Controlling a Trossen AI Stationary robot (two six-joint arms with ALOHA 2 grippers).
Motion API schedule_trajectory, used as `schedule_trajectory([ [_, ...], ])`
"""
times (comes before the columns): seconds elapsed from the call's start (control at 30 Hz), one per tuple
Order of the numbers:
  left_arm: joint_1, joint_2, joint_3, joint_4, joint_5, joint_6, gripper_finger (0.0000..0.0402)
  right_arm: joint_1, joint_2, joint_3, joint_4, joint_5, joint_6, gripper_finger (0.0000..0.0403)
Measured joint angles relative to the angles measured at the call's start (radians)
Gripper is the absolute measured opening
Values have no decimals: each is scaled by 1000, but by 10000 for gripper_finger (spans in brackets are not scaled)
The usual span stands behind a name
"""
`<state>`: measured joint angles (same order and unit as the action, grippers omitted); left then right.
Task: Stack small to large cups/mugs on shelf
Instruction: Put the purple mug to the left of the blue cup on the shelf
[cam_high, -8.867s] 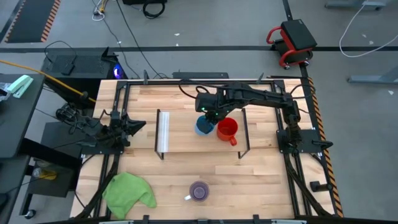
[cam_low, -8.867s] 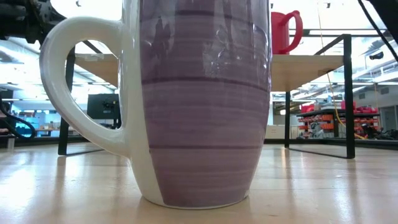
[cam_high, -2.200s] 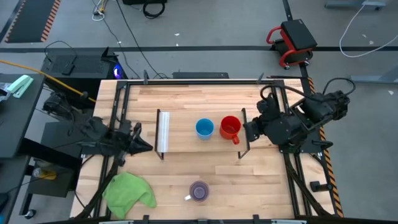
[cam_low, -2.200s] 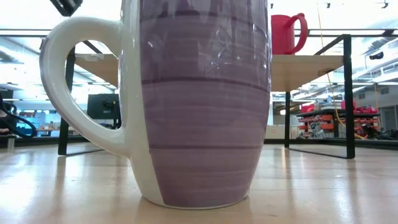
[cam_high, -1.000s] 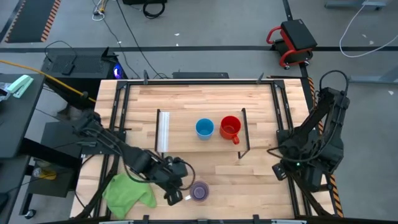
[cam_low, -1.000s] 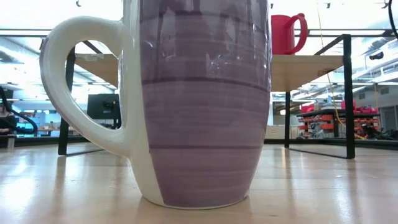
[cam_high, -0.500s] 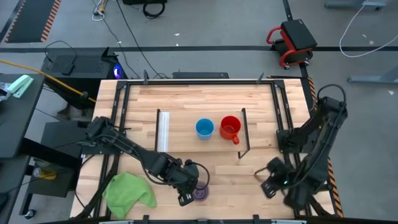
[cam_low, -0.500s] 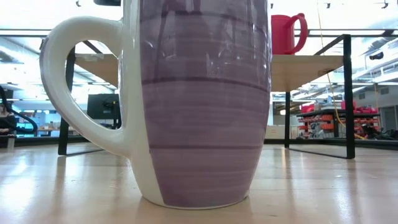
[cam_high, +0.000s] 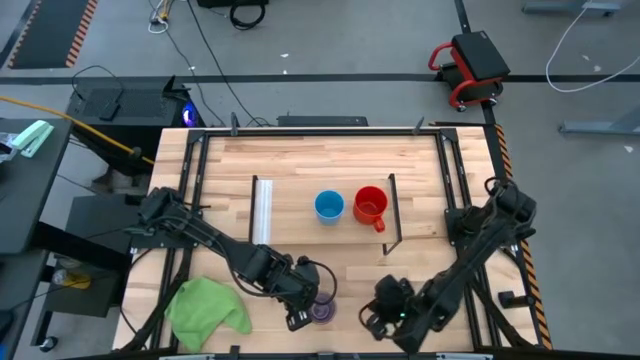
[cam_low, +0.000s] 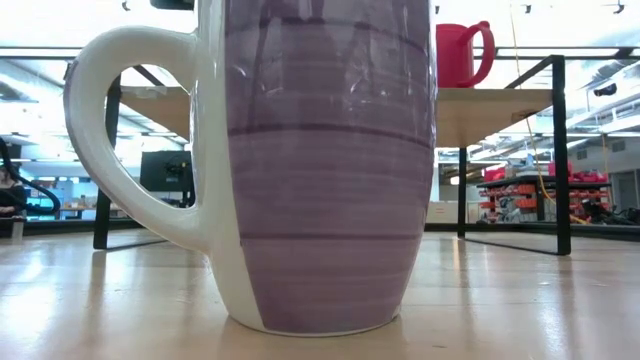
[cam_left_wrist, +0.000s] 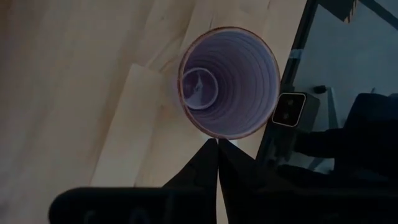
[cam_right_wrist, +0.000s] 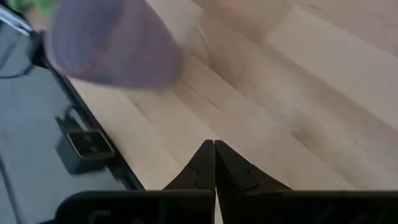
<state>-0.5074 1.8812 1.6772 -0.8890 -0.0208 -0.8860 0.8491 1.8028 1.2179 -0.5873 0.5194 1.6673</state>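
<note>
The purple mug with its white handle stands upright on the tabletop near the front edge. It fills the low view. My left gripper is shut, and hangs above the mug's handle side with its tips at the rim. My right gripper is shut low over the table, to the right of the mug. The light-blue cup and the red mug stand side by side on the shelf. My left gripper's shut fingertips point down at the near rim of the purple mug, on its handle side. I cannot tell whether they touch it. The handle shows free of the fingers in the low view, and the mug's base stands on the table.
A green cloth lies at the front left of the table. The shelf's white strip and black end frame bound it left and right. The table's front edge runs close to both grippers.
My left gripper has gone toward the table's front edge to the purple mug and then held still over its handle side. My right gripper has swept along the near edge toward the left, closing on the mug. The mug, cup and red mug have not moved.
</note>
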Motion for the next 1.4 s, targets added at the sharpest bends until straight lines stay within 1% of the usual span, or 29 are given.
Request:
schedule_trajectory([
  [0.13, -3, 0, 0, 0, 0, 3, 26, -45, 45, 0, 126, 4, -132, 3],
  [0.2, -7, 0, 0, -1, -3, 10, 27, -65, 67, 0, 176, -3, -174, 3],
  [0.33, -14, 0, 0, -10, -3, 17, 22, -92, 106, 0, 284, -26, -231, 2],
  [0.5, -18, 0, 0, -33, 4, 19, 19, -112, 118, 0, 330, -34, -257, 2],
  [0.67, -18, 9, -1, -38, 18, 26, 29, -136, 118, 1, 408, -45, -321, 1],
  [0.83, -18, 23, -2, -43, 21, 33, 36, -157, 118, 1, 409, -53, -341, 0],
  [1.03, -7, 23, -2, -44, 23, 34, 32, -184, 118, 1, 425, -77, -380, 0],
  [1.4, -5, 23, -2, -43, 27, 36, 39, -288, 118, 1, 445, -109, -474, 0],
])
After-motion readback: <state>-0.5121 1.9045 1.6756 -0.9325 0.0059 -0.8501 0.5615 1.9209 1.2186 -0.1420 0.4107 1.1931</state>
